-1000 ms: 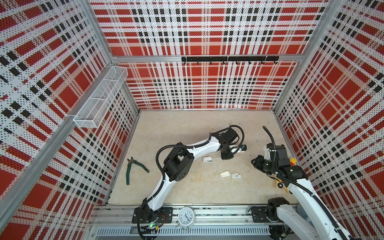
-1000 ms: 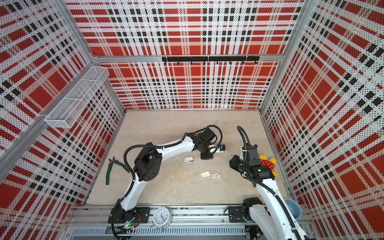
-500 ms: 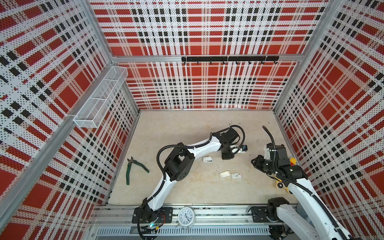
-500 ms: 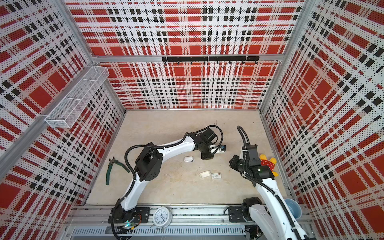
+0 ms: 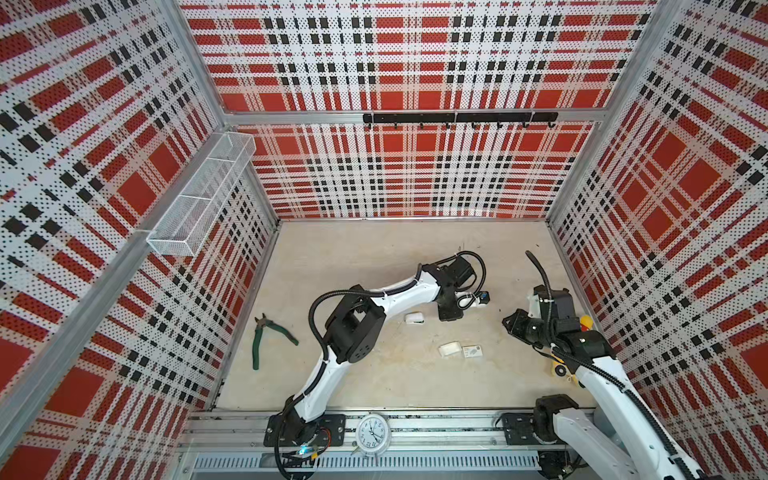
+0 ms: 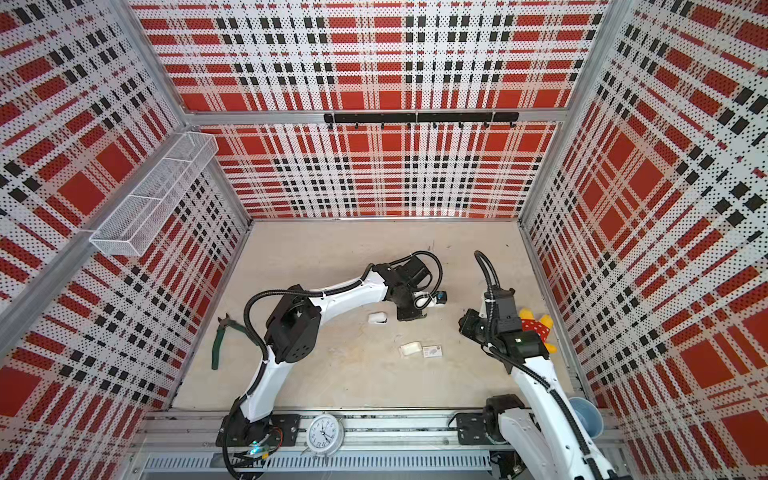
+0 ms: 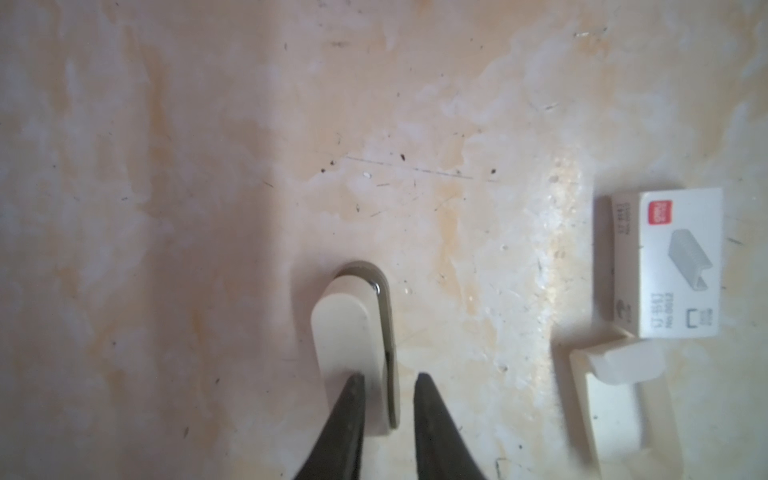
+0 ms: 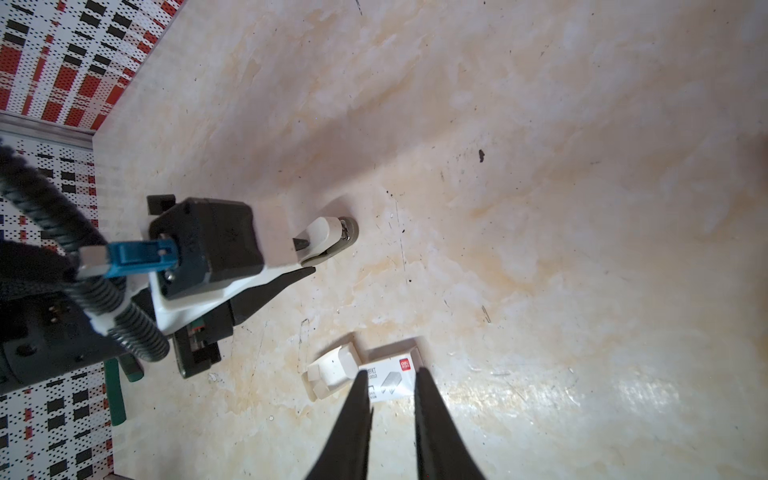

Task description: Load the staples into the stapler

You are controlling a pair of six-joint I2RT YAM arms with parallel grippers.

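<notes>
The left hand (image 7: 388,376) is down at the stapler (image 7: 349,328), fingers almost together. One finger (image 7: 345,415) lies across the white top and its mate sits just beside the metal edge. Clamped on it, or only resting there? I cannot tell. The stapler lies on the tabletop (image 7: 187,166), closed as far as I can judge, so nothing can go in yet. That's the first worry: contact at one end of a small, light body on a smooth surface. Any sideways push could spin or skid it instead of opening it.

Out now to the tray (image 7: 602,399), right against the sleeve (image 7: 681,266) and near the stapler. The staples should be in that tray, but no silver strip shows; it's too pale and blurred to say.

The right hand (image 8: 391,372) hovers above the sleeve, fingers nearly together and empty. Trouble here: it lines up over the sleeve, not the tray. A descent could catch the wrong card, or nudge the tray and scatter whatever it holds. Thin strips could also snap under a hard pinch.
</notes>
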